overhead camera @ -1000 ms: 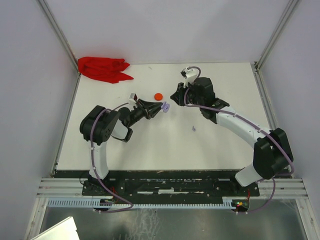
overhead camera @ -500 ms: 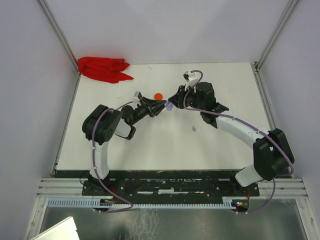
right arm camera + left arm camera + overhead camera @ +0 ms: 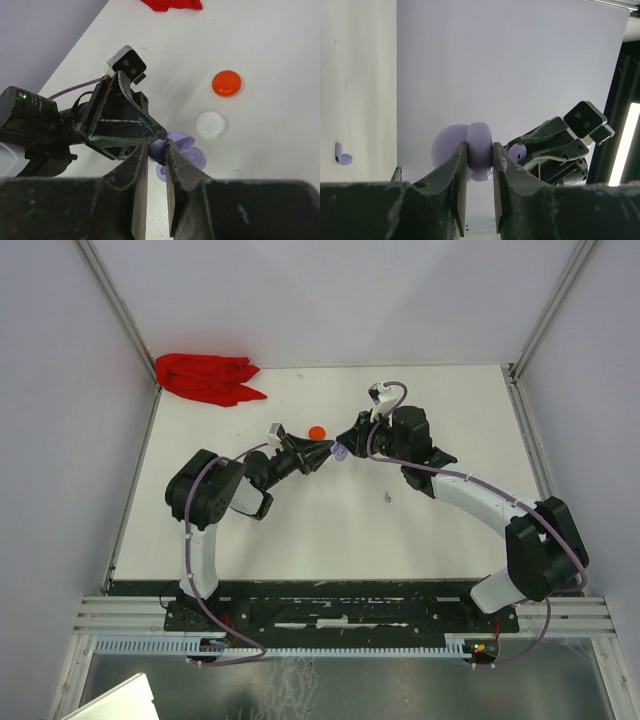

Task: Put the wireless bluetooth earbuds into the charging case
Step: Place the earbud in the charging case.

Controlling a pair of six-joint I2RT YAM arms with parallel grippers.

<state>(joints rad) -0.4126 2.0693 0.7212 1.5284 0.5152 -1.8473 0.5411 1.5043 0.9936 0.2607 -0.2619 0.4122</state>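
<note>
My left gripper [image 3: 325, 453] is shut on the open purple charging case [image 3: 338, 451] and holds it above the table. In the left wrist view the case [image 3: 480, 137] sits between the fingers, its lid [image 3: 447, 147] swung to the left. My right gripper [image 3: 347, 444] is shut on a purple earbud [image 3: 157, 152] and holds it right at the case [image 3: 189, 155]. That earbud [image 3: 518, 151] also shows in the left wrist view, just right of the case. A second purple earbud [image 3: 387, 498] lies on the table; it also shows in the left wrist view [image 3: 342, 156].
An orange disc [image 3: 317, 432] lies just behind the grippers; it also shows in the right wrist view [image 3: 226, 83]. A white disc [image 3: 210, 124] lies near it. A red cloth [image 3: 205, 377] lies at the table's back left corner.
Over the last second the left gripper carried the case up and right, and the right gripper closed in on it. The last half second shows almost no movement.
</note>
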